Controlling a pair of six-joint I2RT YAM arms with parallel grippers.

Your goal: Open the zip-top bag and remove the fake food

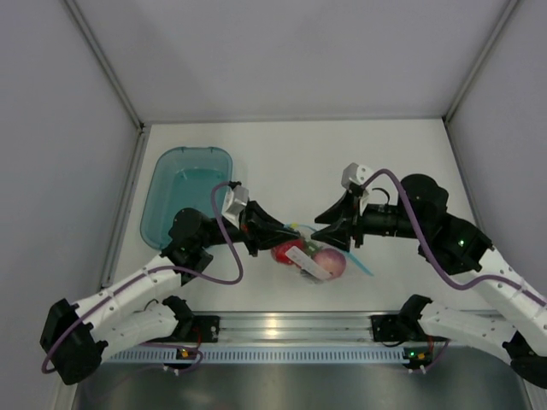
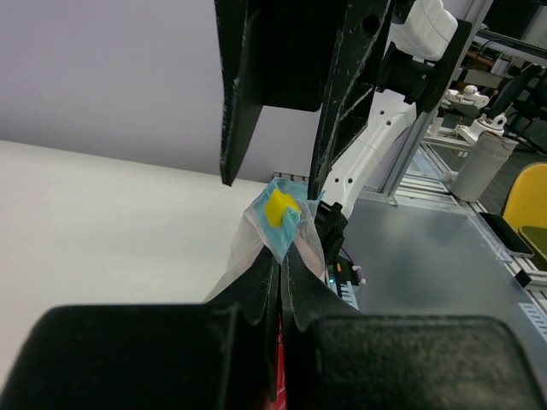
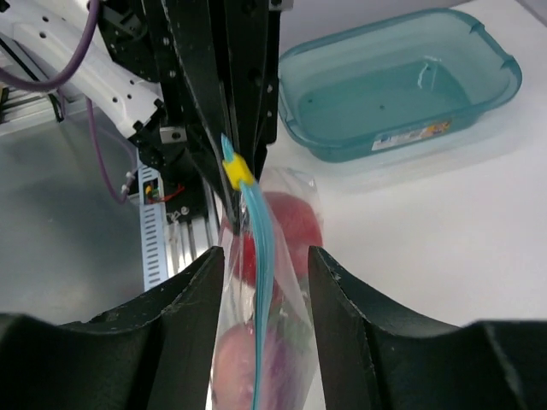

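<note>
**Zip-top bag pinned at 1 end, second jaws parted around its strip**

Zip-top bag sits at the middle of the table, strung between the 2 arms with its closure uppermost. I cannot tell whether its underside rests on the surface.

The left gripper is clamped tight on the bag's corner, just below the yellow slider. That hold looks meant to anchor the pouch so the other arm has something to pull against. The right gripper stands partly parted, 1 finger on each side of the light blue zip strip, and grips nothing. It seems placed to take hold of the strip or the slider. The strip reads as 1 unbroken line, so I judge the bag not yet opened. The fake food is all inside, a red piece beside a pink one.

The top view alone gives the layout: the grippers are nose to nose, and the teal tub is well apart at the far left. It also shows the right gripper's jaw gap. The left wrist view proves the pinch and shows the slider close up, but hides nearly all the food. The right wrist view shows the gaps beside the strip and the food through the plastic.
</note>
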